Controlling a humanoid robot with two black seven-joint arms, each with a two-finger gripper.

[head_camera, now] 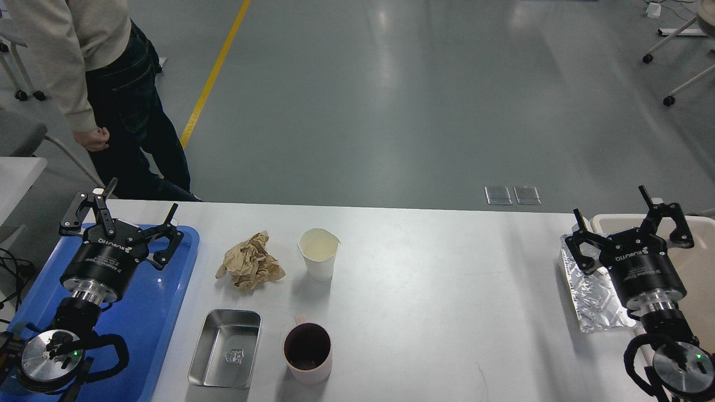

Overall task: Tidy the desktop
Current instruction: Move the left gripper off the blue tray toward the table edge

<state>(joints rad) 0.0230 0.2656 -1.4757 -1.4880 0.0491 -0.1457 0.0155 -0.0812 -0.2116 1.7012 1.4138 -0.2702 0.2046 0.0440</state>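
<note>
The white desktop (435, 279) spans the lower half of the view. On it lie a crumpled brown paper ball (249, 261), a white paper cup (319, 253), a pink mug (308, 353) with a dark inside, and a shallow steel tray (225, 348). A sheet of crumpled foil (592, 290) lies at the right. My left gripper (139, 198) hovers open over the blue tray (162, 312), holding nothing. Over the foil and the beige bin (698, 262), my right gripper (610, 202) is open and empty too.
A person (111, 84) in a beige sweater and dark jeans stands just behind the table's far left corner. Another white table edge (17, 173) shows at the far left. Chair legs on casters (667, 67) stand on the grey floor at the far right.
</note>
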